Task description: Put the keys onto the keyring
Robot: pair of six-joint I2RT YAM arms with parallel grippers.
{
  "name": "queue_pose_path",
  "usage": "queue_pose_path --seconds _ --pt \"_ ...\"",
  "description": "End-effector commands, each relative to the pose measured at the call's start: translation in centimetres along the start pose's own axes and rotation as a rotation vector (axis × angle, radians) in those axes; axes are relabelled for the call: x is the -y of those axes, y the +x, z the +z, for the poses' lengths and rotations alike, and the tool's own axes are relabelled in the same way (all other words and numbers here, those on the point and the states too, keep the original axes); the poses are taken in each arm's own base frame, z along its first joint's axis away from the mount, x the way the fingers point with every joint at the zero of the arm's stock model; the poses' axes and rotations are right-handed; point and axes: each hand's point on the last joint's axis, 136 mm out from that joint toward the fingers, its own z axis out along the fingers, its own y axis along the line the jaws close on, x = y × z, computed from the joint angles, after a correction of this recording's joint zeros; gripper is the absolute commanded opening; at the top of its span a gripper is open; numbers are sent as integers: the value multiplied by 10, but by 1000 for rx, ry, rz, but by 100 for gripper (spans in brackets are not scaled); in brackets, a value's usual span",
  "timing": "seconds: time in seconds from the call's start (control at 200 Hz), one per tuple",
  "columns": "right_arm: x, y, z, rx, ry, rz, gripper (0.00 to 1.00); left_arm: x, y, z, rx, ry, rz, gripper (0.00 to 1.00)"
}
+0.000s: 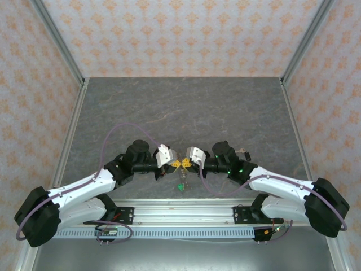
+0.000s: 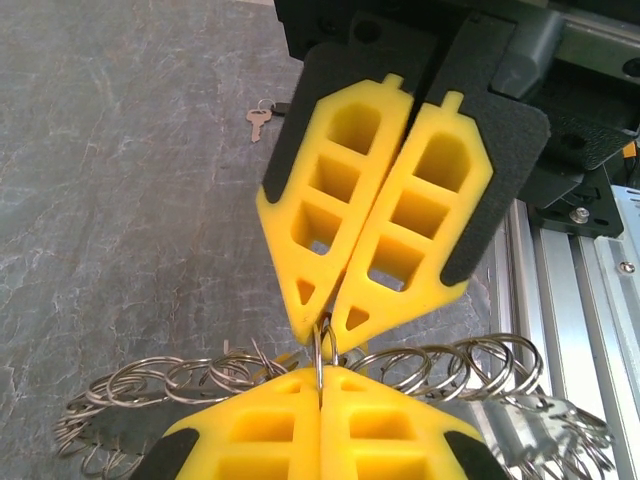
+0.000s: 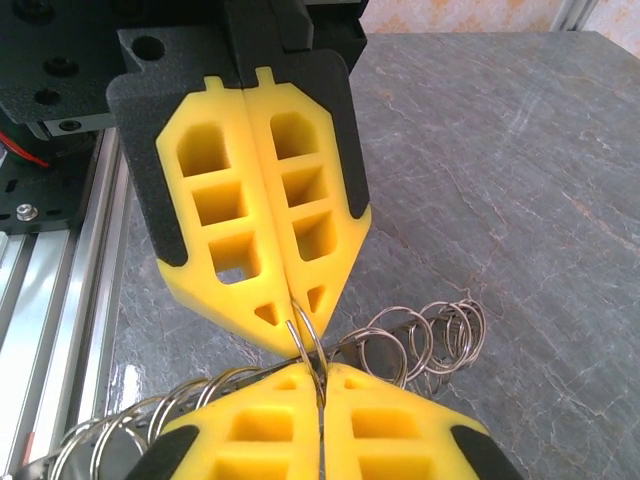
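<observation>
**Top view, centre of frame.** The left gripper (image 1: 176, 164) and the right gripper (image 1: 186, 163) meet tip to tip above the grey stone-patterned tabletop (image 1: 186, 107). A small green-headed key (image 1: 181, 183) shows just below the tips. Whether it hangs or lies on the surface cannot be told.

**Left wrist view.** The left gripper (image 2: 320, 378) rises from the lower edge, its yellow ribbed plastic fingers (image 2: 260, 430) pressed together. The right gripper (image 2: 326, 322) points down from the upper centre, likewise closed. Both pairs of tips pinch one thin wire loop of the silver keyring of chained wire rings (image 2: 322, 352). Its coils trail toward the lower left and lower right. A small silver flat key (image 2: 258, 121) lies on the tabletop in the upper left, well apart from the grippers.

**Right wrist view.** The right gripper (image 3: 320, 372) is at the bottom and the left gripper (image 3: 290, 322) above it. Both are clamped on the keyring (image 3: 420, 340), whose coils run to the right and lower left.
</observation>
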Motion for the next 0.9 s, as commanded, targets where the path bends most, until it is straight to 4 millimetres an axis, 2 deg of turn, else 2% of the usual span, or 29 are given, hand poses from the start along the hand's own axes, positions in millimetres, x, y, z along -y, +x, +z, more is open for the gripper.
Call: queue_pose_path --seconds 0.0,0.155,0.255,0.545,0.771,0.896 --pt "3 -16 -3 50 10 -21 2 5 -31 -6 90 22 65 0" --pt "3 -19 -3 54 9 -25 0 4 -29 -5 82 15 66 1" --pt "3 -23 -4 59 1 -28 0 2 -27 -4 72 9 63 7" --pt "2 -26 -4 -6 -31 -29 0 -2 -14 -2 7 -14 75 14" --pt "2 -26 -2 -54 -50 -23 0 -3 -11 0 -15 -7 74 14" --pt "1 -31 -3 -58 -63 -20 0 -5 -9 2 -30 -9 76 10"
